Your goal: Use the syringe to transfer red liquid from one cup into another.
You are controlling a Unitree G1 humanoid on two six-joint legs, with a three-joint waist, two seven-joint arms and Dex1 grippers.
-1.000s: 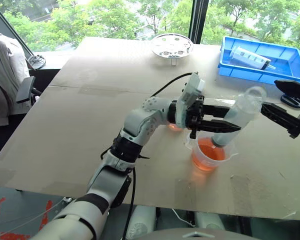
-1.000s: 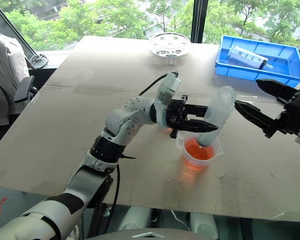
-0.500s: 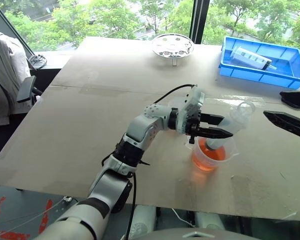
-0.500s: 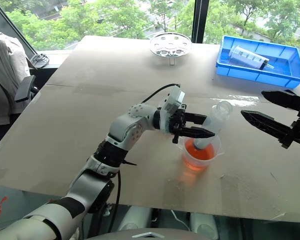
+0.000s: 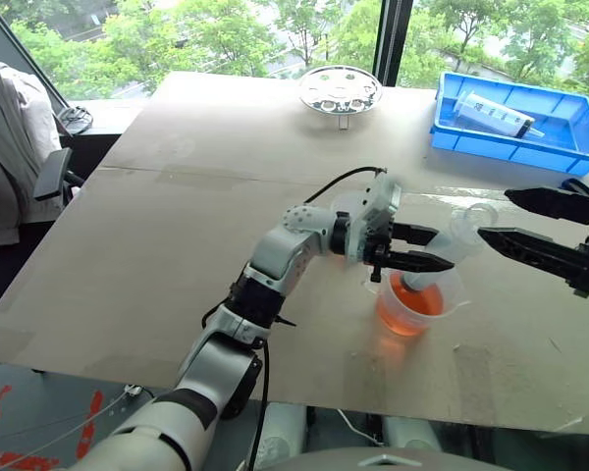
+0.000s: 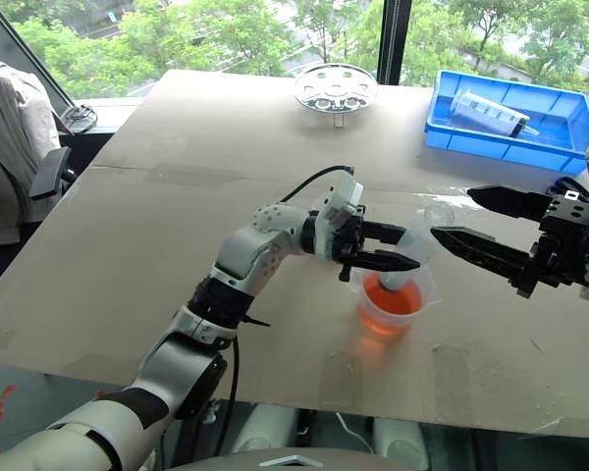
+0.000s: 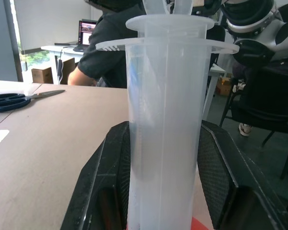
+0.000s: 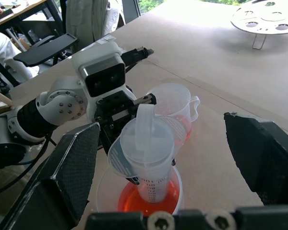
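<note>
Over brown table [image 5: 177, 196], left hand [image 5: 424, 249] clamps syringe [image 5: 450, 247] (right hand [image 5: 530, 224] spread).

Printed markings on the held syringe and the one in the blue tray.

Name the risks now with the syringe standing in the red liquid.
1. The large clear plastic syringe leans tilted in the clear plastic cup of red liquid; a push from the open right gripper beside its plunger end could tip the cup.
2. The left gripper, shut on the syringe, sits close to the second clear cup and might knock it.
</note>
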